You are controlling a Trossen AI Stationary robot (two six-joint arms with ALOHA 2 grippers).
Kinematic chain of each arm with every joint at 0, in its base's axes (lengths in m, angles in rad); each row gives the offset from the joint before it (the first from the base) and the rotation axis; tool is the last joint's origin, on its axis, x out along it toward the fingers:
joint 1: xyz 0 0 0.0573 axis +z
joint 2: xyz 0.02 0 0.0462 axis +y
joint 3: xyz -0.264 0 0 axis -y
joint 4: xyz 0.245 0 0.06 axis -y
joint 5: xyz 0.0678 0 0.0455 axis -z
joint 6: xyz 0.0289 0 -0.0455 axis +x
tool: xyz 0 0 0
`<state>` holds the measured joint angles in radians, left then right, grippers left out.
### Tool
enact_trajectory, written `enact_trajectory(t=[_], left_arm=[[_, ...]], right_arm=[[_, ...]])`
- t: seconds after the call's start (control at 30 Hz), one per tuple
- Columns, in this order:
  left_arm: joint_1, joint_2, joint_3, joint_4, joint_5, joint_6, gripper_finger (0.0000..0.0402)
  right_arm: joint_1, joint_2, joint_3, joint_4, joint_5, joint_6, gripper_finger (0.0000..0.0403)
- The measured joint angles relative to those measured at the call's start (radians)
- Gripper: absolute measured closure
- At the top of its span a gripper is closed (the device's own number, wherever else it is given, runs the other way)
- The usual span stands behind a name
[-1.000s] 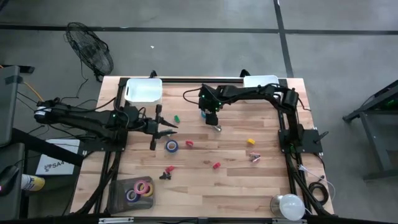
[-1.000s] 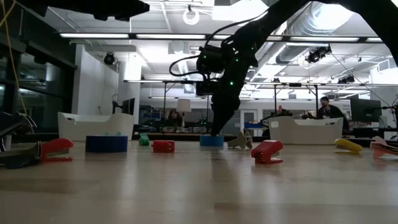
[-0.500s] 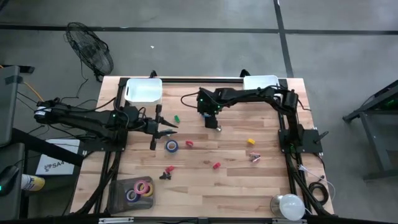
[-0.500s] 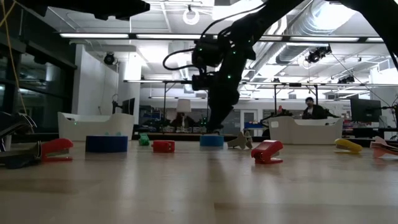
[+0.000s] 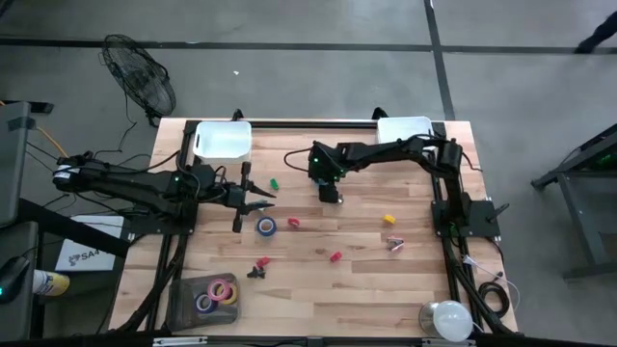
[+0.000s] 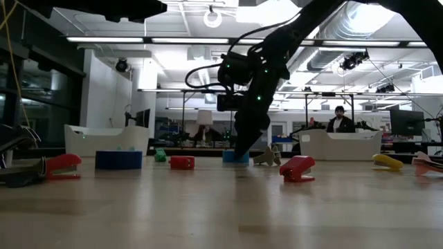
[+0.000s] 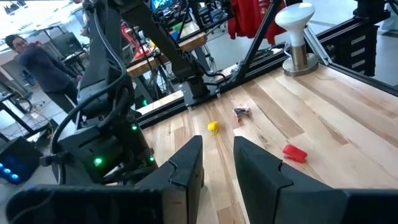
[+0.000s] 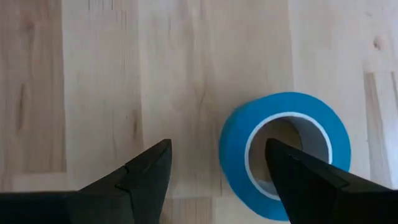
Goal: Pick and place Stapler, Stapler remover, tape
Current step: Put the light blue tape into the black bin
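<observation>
Wooden table [image 5: 386,289] under an open lab hall, person at a desk far behind in the low view. Landmark: white bin [image 5: 223,141] at the table's far left corner. Right gripper [image 5: 330,191] sits right of that bin near the far edge; over the last second it edged slightly towards table centre and dropped lower, so it now hangs straight over a blue tape roll [image 8: 284,152], fingers spread wide, one fingertip [image 8: 301,177] already over the roll's ring, the other on bare wood. Reads as lining up a grasp on this tape, nothing held yet; roll needs to sit between the fingers before closing. Left gripper [image 5: 258,202] is parked just in front of the bin, unchanged, fingers a narrow gap apart and holding nothing. Second blue tape roll [image 5: 266,226] lies just beyond it, towards the table's near edge. Pink and purple rolls already sit in the grey tray [image 5: 182,306], well in front of the bin at the near edge. From above, the arm hides the targeted roll. Small red, yellow and green pieces scattered mid-table are too small to tell stapler from remover.
</observation>
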<state>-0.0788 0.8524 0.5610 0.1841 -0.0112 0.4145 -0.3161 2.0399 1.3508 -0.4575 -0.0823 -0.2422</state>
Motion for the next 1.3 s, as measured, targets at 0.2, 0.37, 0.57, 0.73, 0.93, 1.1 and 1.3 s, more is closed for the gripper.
enact_trajectory(t=[0.2,0.37,0.57,0.73,0.93,1.1,1.3], left_arm=[[0.0,0.0,0.0,-0.001,0.0,0.0,0.0312],[0.0,0.0,0.001,-0.003,0.0,0.0,0.0312],[0.0,0.0,0.001,-0.008,0.0,0.0,0.0312],[0.0,0.0,0.001,-0.008,0.0,0.0,0.0312],[0.0,0.001,0.001,-0.03,0.0,-0.003,0.0312],[0.0,0.021,0.001,-0.03,0.0,-0.009,0.0312],[0.0,0.055,0.001,-0.022,-0.021,-0.02,0.0312]], right_arm=[[0.0,0.0,-0.021,0.021,0.004,0.028,0.0176],[0.002,0.0,-0.022,0.018,0.011,0.033,0.0238],[0.005,0.0,-0.024,0.011,0.044,0.037,0.0327],[0.025,-0.001,-0.024,0.009,0.102,0.037,0.037],[0.078,-0.009,-0.026,-0.002,0.173,0.044,0.037],[0.145,-0.048,-0.027,-0.001,0.182,0.041,0.037],[0.235,-0.134,-0.026,0.007,0.188,0.035,0.037]])
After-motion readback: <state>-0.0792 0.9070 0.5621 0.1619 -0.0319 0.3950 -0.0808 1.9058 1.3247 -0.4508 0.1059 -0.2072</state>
